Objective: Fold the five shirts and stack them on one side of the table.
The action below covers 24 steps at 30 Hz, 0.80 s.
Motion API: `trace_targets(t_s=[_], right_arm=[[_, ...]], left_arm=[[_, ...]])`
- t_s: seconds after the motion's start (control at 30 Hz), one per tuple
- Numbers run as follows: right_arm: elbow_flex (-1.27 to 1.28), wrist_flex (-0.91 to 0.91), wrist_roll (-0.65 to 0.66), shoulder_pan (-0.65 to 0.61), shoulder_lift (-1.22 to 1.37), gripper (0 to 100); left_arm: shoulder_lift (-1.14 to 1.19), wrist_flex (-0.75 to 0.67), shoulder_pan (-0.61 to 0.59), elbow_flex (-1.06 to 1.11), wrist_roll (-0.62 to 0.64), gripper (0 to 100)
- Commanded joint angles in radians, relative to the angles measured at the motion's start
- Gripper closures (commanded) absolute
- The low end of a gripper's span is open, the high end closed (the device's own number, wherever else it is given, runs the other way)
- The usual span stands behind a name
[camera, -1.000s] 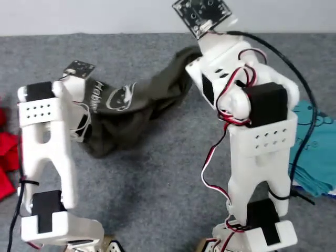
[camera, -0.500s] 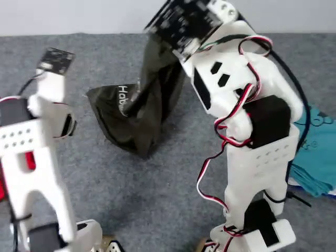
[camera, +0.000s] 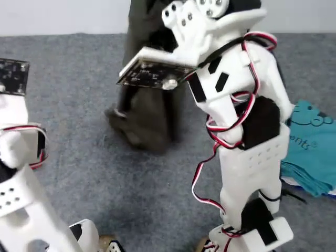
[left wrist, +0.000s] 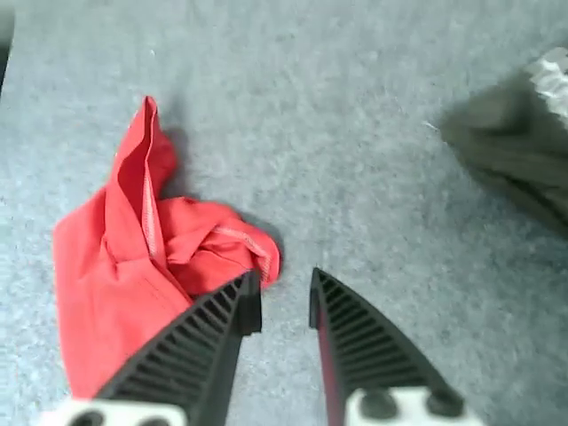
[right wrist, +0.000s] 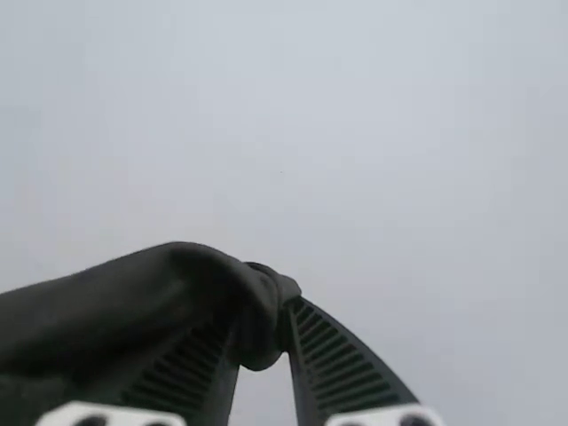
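High: dark shirt (camera: 149, 123) hangs from the raised right arm, lower end clear of the table (camera: 79, 105). Left wrist: left gripper (left wrist: 284, 297) slightly parted, empty, well above the table, red shirt (left wrist: 115, 275) below. Right wrist: right gripper (right wrist: 264, 333) clamped on dark shirt.
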Motion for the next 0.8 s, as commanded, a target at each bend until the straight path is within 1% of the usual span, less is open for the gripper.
trace_targets(t_s=[0.0, 0.27, 0.33, 0.43, 0.47, 0.63, 0.7, 0.77], right_arm=[[-0.049, -0.070, 0.048, -0.005, 0.012, 98.9], [-0.044, -0.064, 0.048, -0.007, 0.051, 98.9], [-0.044, -0.018, 0.046, -0.015, 0.061, 98.9], [-0.044, 0.108, 0.040, -0.016, 0.076, 98.9], [-0.044, 0.153, 0.018, -0.012, 0.081, 98.9], [-0.044, 0.357, -0.149, 0.094, 0.097, 98.9], [-0.044, 0.444, -0.210, 0.136, 0.101, 98.9], [-0.044, 0.526, -0.259, 0.163, 0.104, 98.9]], left_arm=[[-0.064, -0.026, -0.006, 0.051, 0.000, 90], [-0.164, -0.043, -0.006, 0.159, -0.003, 90], [-0.184, -0.068, -0.006, 0.191, -0.003, 90], [-0.209, -0.091, -0.006, 0.234, -0.002, 90], [-0.215, -0.097, -0.005, 0.245, 0.000, 90], [-0.204, -0.103, 0.012, 0.255, -0.002, 90], [-0.183, -0.097, 0.071, 0.254, -0.003, 90], [-0.155, -0.086, 0.158, 0.252, -0.003, 90]])
